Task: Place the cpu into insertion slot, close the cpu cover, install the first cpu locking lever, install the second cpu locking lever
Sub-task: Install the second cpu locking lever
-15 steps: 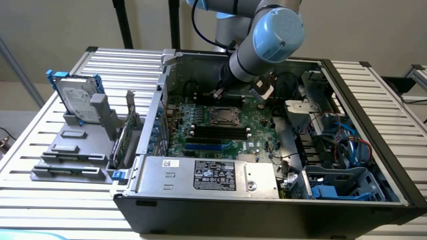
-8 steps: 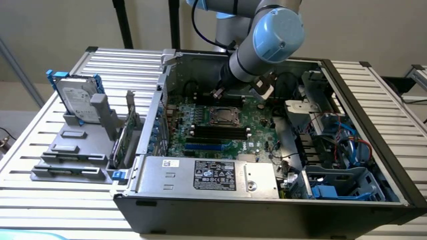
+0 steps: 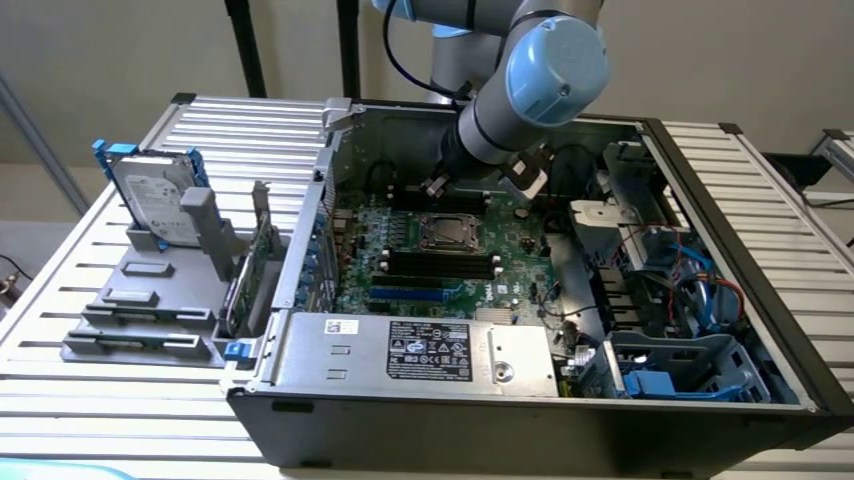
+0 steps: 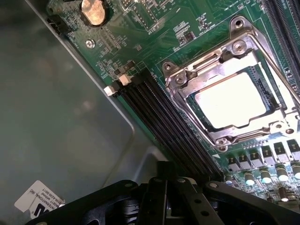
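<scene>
The computer case (image 3: 534, 400) lies open on the slatted counter (image 3: 80, 300), its green motherboard (image 3: 514, 290) exposed. The robot arm (image 3: 527, 85) reaches down from the upper centre of the exterior view into the far part of the case. The hand (image 4: 164, 187) is closed, its fingers together and holding nothing; it hangs over the motherboard at the ends of the black memory slots (image 4: 164, 117).

The cpu (image 4: 232, 101) sits in the insertion slot (image 3: 447, 233), near the centre of the exterior view. Its pale metal top shows through the window of the cpu cover (image 4: 187, 77), which lies flat over it. A locking lever (image 4: 272, 51) runs along the cover's edge. In the exterior view's left half, a hard drive (image 3: 154, 200) stands in a grey holder (image 3: 140, 320) outside the case.
</scene>
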Action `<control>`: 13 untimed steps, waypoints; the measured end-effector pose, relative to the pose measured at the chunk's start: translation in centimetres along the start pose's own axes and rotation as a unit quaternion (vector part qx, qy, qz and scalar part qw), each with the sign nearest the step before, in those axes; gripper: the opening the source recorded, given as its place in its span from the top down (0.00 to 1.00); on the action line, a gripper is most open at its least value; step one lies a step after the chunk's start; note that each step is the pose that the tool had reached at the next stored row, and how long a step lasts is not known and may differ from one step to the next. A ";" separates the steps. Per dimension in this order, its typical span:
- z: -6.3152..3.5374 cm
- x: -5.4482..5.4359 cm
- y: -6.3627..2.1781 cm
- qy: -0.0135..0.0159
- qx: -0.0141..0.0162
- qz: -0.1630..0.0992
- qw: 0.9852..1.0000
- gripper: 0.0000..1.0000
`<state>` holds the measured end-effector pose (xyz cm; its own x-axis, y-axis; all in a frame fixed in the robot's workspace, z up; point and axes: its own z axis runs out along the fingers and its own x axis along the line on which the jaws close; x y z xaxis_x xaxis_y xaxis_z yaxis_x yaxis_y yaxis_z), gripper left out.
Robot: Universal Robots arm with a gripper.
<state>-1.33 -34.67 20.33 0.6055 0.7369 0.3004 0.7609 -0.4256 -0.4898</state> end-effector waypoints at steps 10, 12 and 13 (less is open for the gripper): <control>0.00 0.0 0.00 0.002 0.002 -0.001 1.000 0.89; 0.00 0.0 0.00 0.002 0.002 -0.001 1.000 0.89; 0.00 0.0 0.00 0.003 0.002 -0.001 1.000 0.89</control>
<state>-1.33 -34.67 20.33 0.6057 0.7347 0.3055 0.7608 -0.4224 -0.4927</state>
